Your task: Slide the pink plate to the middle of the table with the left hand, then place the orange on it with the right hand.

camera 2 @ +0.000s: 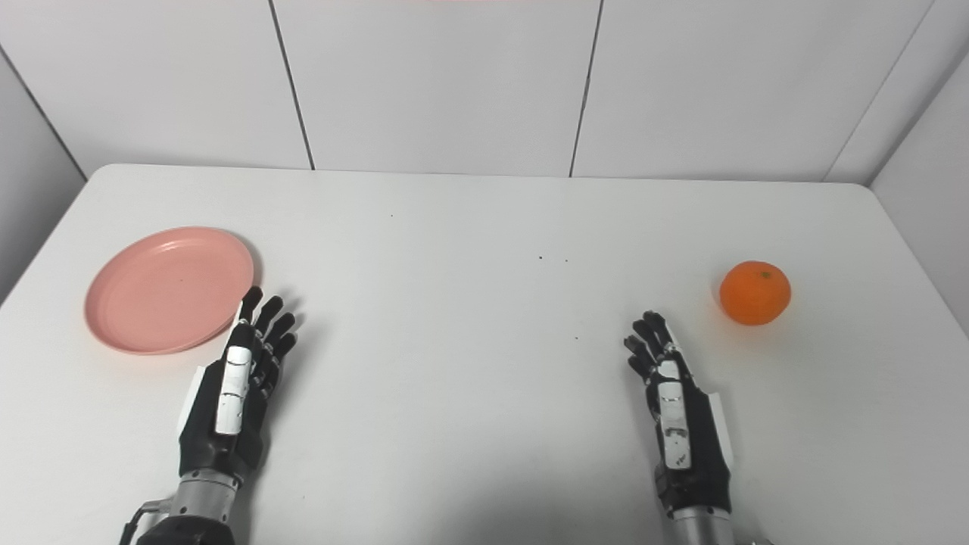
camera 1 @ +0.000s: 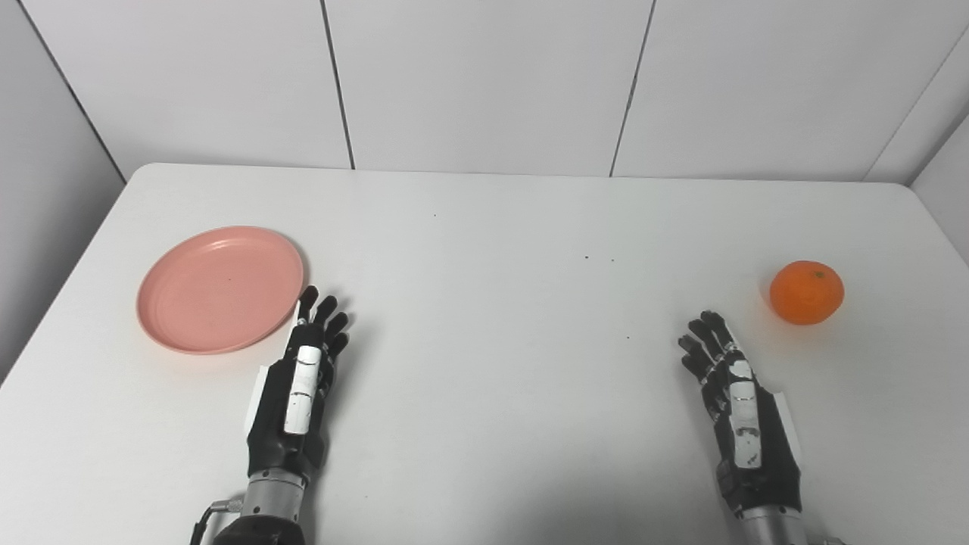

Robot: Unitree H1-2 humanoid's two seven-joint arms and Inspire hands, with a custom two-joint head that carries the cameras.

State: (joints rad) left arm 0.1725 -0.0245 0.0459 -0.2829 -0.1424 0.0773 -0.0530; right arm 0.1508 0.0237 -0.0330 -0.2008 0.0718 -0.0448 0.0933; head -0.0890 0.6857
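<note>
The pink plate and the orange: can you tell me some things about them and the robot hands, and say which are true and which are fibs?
1. The pink plate is empty. True.
2. The orange sits on the plate. False: it lies on the white table, far to the right.
3. The left hand is beside the plate's near right rim. True.
4. The right hand holds the orange. False: it is open, short of it.

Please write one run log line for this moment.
plate: left side, empty | orange: right side, on table | left hand: open, beside plate | right hand: open, near orange | step: slide not begun
</note>
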